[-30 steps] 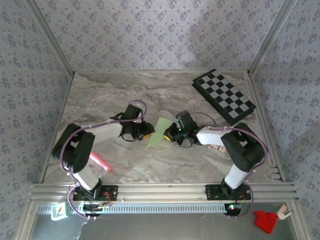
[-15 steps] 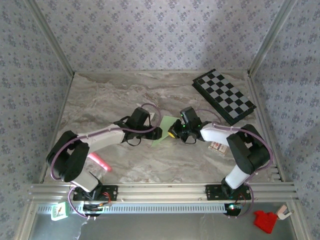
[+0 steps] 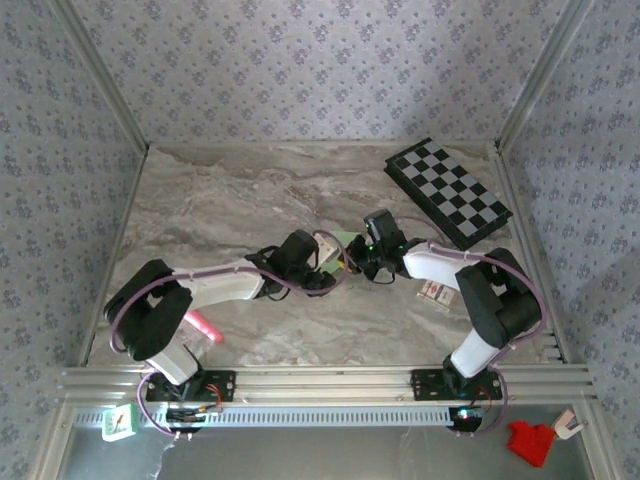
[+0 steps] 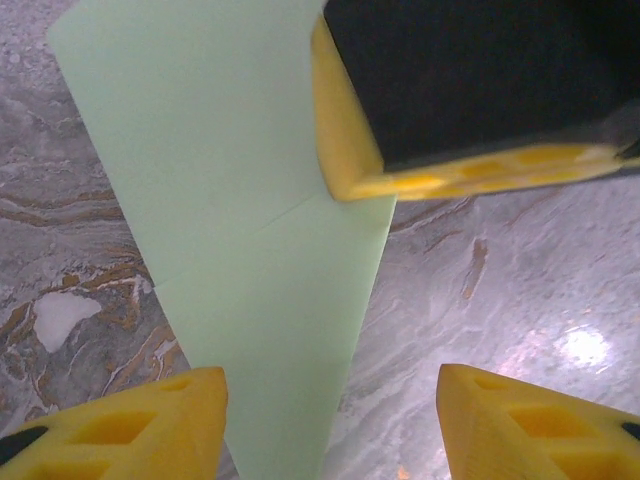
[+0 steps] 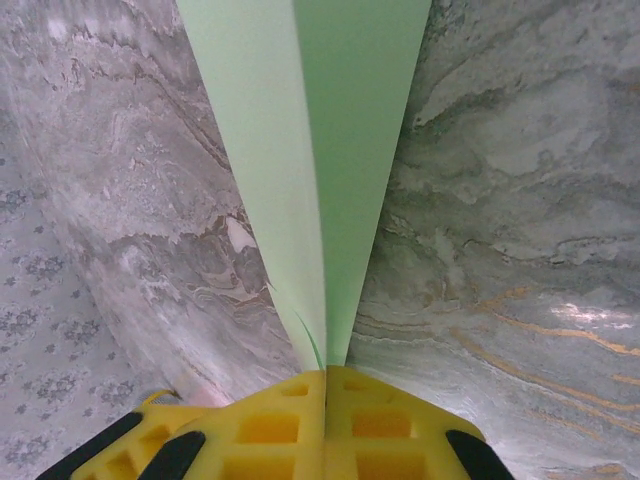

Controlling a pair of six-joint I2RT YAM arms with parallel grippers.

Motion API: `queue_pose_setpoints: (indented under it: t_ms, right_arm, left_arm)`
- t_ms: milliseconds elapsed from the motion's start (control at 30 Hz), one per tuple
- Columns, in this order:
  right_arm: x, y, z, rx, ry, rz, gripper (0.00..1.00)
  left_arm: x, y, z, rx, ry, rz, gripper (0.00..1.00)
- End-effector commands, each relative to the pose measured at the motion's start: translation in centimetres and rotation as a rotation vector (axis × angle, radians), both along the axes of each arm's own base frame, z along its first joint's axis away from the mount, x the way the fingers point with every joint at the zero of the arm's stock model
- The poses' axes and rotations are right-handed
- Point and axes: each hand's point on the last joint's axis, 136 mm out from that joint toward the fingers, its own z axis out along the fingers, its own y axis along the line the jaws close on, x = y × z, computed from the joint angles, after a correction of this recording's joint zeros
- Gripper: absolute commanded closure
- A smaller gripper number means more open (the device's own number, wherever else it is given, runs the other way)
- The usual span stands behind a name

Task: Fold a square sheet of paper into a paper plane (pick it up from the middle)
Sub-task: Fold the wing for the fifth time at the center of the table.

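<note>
Pinching the paper plane [image 5: 345, 150] at its middle, my right gripper [image 5: 326, 372] is clamped on the crease, mid-way across the table [image 3: 230, 200]. My left gripper [image 4: 333, 410] hangs half-open, holding nothing. The plane's long axis runs between those fingers, nearer the left one.

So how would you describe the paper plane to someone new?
On the marble table, look centre, left of the chequered board. The paper plane is the narrow, tapering sheet with a centre crease. It is pale green; the nearby marker is pink.
</note>
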Motion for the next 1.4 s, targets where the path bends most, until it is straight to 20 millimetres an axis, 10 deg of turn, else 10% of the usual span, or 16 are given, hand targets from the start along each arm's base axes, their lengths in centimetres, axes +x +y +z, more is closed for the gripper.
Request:
queue_pose_setpoints:
  t_ms: [0, 933, 1367]
  right_arm:
    - [0.3, 0.3, 1.6, 0.033, -0.007, 0.003, 0.96]
    - [0.3, -0.2, 1.5, 0.061, 0.018, -0.009, 0.91]
    - [0.1, -1.1, 0.5, 0.018, 0.044, -0.014, 0.67]
  left_arm:
    - [0.5, -0.2, -0.5, 0.055, -0.081, -0.064, 0.44]
    - [0.3, -0.8, -2.7, 0.062, -0.103, -0.136, 0.72]
    - [0.0, -1.0, -2.5, 0.048, -0.103, -0.158, 0.79]
